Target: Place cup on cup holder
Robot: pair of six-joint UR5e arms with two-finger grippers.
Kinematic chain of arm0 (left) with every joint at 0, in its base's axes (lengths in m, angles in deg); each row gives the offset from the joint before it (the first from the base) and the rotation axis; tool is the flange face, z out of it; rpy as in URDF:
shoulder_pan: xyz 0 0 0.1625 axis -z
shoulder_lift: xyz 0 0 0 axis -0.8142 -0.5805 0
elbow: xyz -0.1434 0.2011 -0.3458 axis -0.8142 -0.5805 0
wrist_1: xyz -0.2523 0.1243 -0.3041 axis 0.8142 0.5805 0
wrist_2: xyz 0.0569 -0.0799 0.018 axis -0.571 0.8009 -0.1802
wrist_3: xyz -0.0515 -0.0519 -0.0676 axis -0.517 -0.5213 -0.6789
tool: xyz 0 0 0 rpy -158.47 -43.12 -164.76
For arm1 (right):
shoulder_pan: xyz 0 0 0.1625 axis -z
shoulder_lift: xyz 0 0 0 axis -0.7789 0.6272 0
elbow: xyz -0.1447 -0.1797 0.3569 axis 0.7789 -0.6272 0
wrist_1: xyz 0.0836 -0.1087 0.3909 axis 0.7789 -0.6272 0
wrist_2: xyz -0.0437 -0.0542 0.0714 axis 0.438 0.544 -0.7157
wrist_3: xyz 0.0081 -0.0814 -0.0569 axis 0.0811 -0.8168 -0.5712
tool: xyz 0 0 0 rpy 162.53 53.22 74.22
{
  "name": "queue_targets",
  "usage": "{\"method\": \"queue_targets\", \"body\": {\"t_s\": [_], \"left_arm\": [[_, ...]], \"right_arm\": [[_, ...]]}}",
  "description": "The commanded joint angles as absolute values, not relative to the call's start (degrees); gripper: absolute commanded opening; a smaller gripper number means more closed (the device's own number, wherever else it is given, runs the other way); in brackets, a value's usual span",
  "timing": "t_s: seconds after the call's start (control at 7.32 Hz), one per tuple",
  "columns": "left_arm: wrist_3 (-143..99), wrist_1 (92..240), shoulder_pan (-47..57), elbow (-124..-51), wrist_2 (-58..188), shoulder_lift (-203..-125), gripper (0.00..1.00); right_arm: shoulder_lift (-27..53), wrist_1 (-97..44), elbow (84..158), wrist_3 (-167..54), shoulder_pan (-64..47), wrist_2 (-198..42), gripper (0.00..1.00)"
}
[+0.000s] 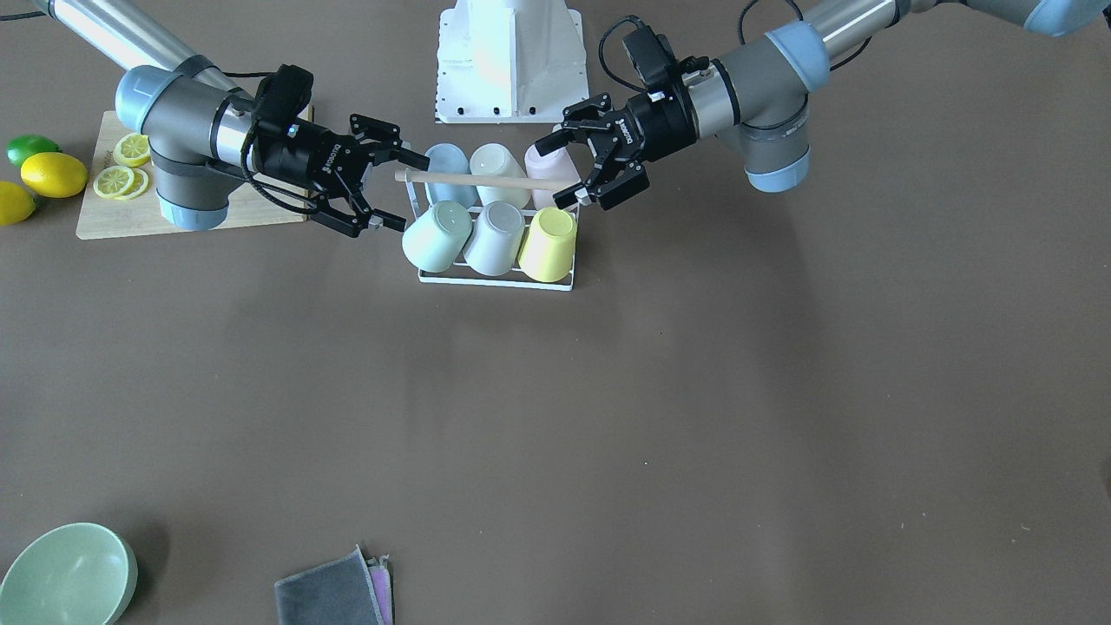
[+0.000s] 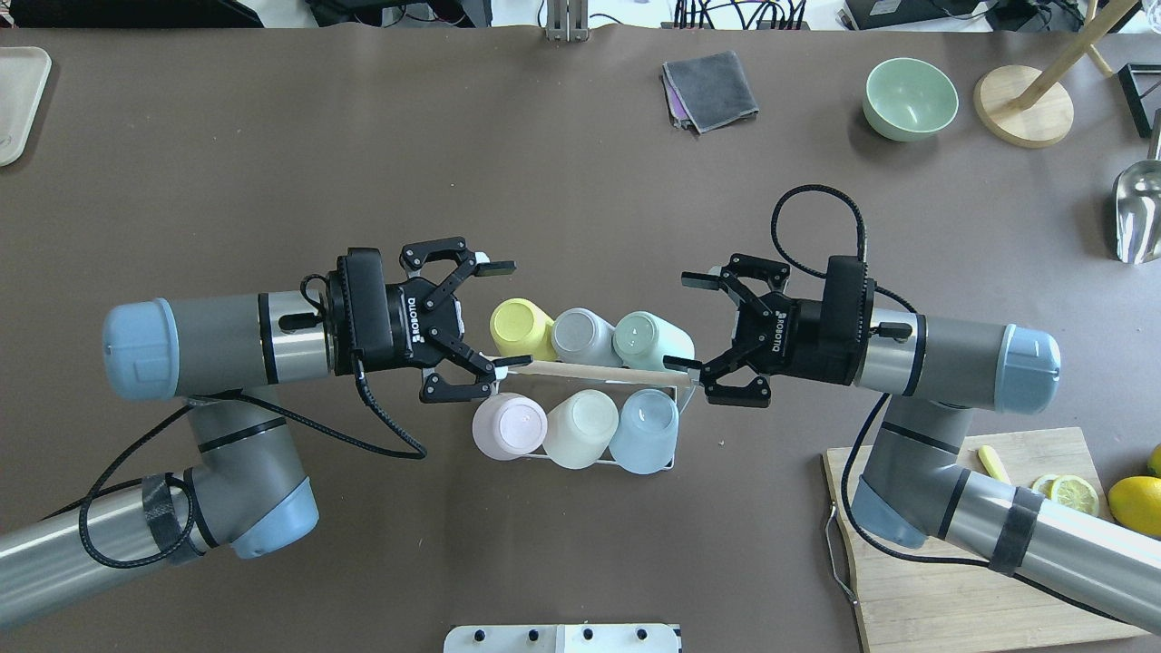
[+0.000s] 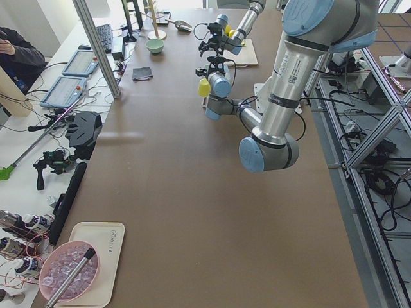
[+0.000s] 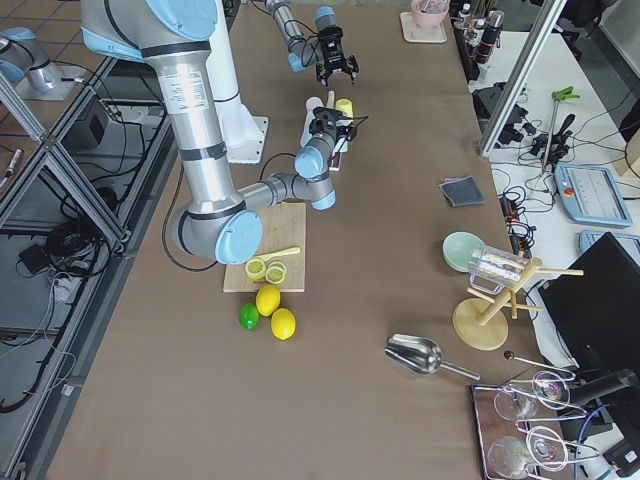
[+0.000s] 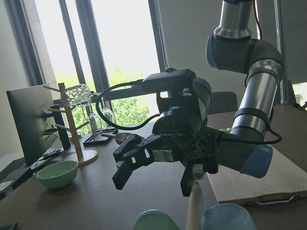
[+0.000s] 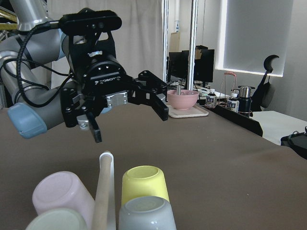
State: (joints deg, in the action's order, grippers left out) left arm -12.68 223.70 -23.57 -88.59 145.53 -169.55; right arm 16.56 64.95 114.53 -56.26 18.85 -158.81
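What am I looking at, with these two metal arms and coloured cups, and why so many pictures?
It is a robot with two arms, the left arm and the right arm, at a table. Six cameras caught one moment: one across the table, one above and behind the robot, one at each table end, and one on each wrist. Each arm ends in a two-fingered pincer. The left pincer and the right pincer are open, holding nothing. They face each other at the ends of the cup holder, a white wire rack with a wooden rod on top, carrying six cups bottoms-up. Nearby lie a green bowl, a grey cloth and a cutting board.
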Motion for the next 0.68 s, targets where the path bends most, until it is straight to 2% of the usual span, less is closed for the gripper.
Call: {"method": "queue_targets", "body": {"t_s": [0.0, 0.27, 0.55], "left_arm": [[-12.38, 200.23, -18.24, -96.96, 145.60, -167.07, 0.98], [-12.03, 179.71, -13.05, -102.27, 145.69, -165.47, 0.98], [-12.03, 162.04, -9.88, -103.08, 145.51, -165.56, 0.98]], "right_arm": [[22.83, 56.52, 121.13, -56.11, 11.30, -170.48, 1.00], [28.37, 46.95, 126.31, -56.20, 2.60, -181.47, 1.00], [34.00, 37.02, 130.45, -56.37, -3.48, -186.42, 1.00]]}}
